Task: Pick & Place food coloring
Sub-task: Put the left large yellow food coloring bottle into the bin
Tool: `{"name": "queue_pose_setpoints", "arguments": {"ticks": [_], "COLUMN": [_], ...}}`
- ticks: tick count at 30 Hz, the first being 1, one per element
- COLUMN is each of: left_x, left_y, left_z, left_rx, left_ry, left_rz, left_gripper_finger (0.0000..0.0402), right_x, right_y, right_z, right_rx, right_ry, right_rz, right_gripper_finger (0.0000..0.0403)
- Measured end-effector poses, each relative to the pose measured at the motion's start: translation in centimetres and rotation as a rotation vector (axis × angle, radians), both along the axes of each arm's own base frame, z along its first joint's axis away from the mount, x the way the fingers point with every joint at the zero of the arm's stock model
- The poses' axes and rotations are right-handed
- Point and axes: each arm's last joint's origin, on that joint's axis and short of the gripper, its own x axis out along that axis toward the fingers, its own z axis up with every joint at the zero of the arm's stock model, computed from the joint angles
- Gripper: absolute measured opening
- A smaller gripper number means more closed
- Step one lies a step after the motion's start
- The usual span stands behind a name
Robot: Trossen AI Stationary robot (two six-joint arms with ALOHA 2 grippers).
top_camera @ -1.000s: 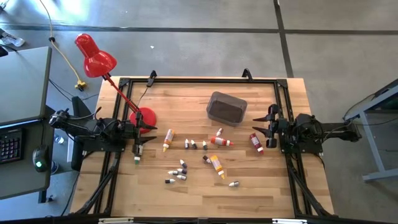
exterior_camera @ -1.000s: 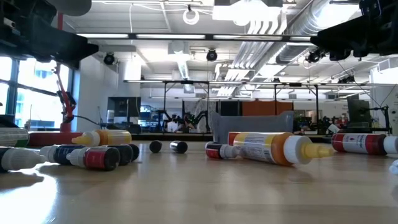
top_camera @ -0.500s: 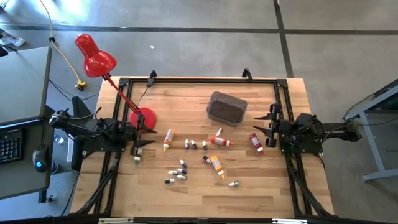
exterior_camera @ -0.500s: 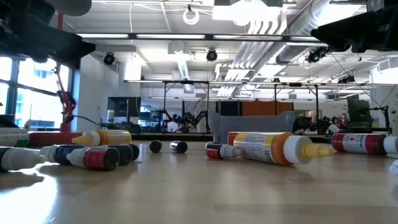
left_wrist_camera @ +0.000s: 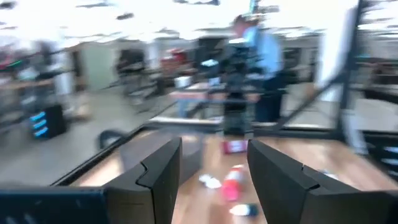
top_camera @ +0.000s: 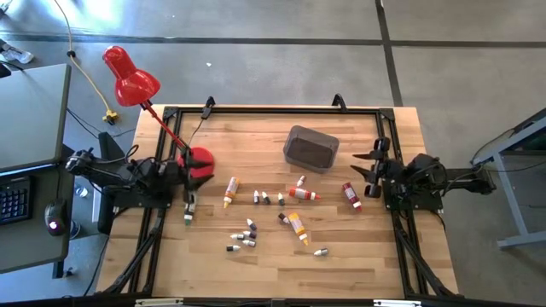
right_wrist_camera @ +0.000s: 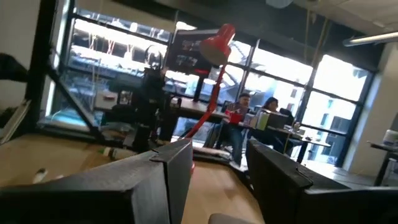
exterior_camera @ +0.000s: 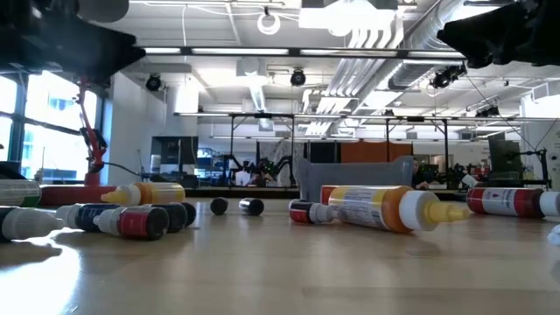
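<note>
Currently the small squeeze bottles of food coloring (top_camera: 294, 223) are lying scattered on their sides across the middle of the wooden table (top_camera: 256, 264), none of them held. A yellow-orange bottle (top_camera: 229, 192) is resting toward the left edge, a red bottle (top_camera: 351, 195) toward the right edge, and several tiny dark-and-white bottles (top_camera: 243, 238) are clustering nearer the front edge. The grey rectangular tub (top_camera: 310, 147) is sitting closer to the far edge, apart from the bottles. The left claw (top_camera: 188, 211) is hanging over the left edge beside the red desk lamp's base (top_camera: 198, 159), its fingers (left_wrist_camera: 155, 174) apart and gripping nothing. The right claw (top_camera: 368, 175) is hovering at the right edge just beside the red bottle, its fingers (right_wrist_camera: 273, 174) also spread and empty. In the right wrist view, people are sitting in the room behind.
</note>
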Motion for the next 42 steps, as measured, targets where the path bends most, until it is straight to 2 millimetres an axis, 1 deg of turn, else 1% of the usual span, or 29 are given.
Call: {"name": "queue_pose_setpoints", "arguments": {"ticks": [1,3,6,8,12,16,17,20,23,26,28,31,33,38,42], "left_x": [0.0,0.0,0.3,0.6,2.1,4.8,5.5,7.6,9.7,11.7,13.2,14.8,15.8,17.3,17.7], "left_y": [0.0,0.1,0.1,0.1,-0.2,-0.9,-1.1,-1.8,-2.6,-3.4,-3.8,-4.0,-4.1,-3.8,-3.9], "left_z": [0.1,1.0,3.0,4.5,6.2,6.8,7.1,8.1,8.4,7.8,7.2,5.6,4.6,2.1,1.0], "left_rx": [-0.019,-0.068,-0.201,-0.258,-0.282,-0.310,-0.342,-0.510,-0.622,-0.695,-0.723,-0.751,-0.775,-0.842,-0.854], "left_ry": [0.017,0.016,0.005,0.044,0.274,0.544,0.600,0.716,0.912,1.089,1.170,1.307,1.349,1.462,1.481], "left_rz": [0.014,0.012,0.028,0.052,0.148,0.216,0.236,0.328,0.363,0.427,0.461,0.485,0.483,0.495,0.545], "left_gripper_finger": [0.0179,0.0179,0.0179,0.0179,0.0179,0.0179,0.0179,0.0179,0.0179,0.0179,0.0179,0.0179,0.0179,0.0179,0.0179], "right_x": [0.0,-0.1,-0.3,-0.4,-0.5,-0.4,-0.3,-0.1,0.0,0.1,0.2,0.1,0.0,-0.2,-0.1], "right_y": [0.0,0.0,0.0,0.0,0.0,0.1,0.0,0.0,0.0,0.1,0.1,0.1,0.0,0.0,0.0], "right_z": [0.1,0.3,0.9,1.2,1.4,1.3,1.3,1.2,1.1,1.1,1.1,1.2,1.4,2.1,2.0], "right_rx": [-0.001,-0.001,0.003,0.008,0.041,0.083,0.088,0.094,0.093,0.087,0.086,0.086,0.087,0.090,0.143], "right_ry": [-0.007,-0.031,-0.095,-0.133,-0.165,-0.160,-0.155,-0.141,-0.127,-0.118,-0.116,-0.130,-0.158,-0.228,-0.233], "right_rz": [-0.001,-0.003,-0.007,-0.002,0.037,0.053,0.052,0.047,0.046,0.044,0.043,0.044,0.045,0.048,0.053], "right_gripper_finger": [0.0145,0.0145,0.0145,0.0146,0.0145,0.0146,0.0146,0.0146,0.0145,0.0145,0.0146,0.0145,0.0145,0.0146,0.0145]}}
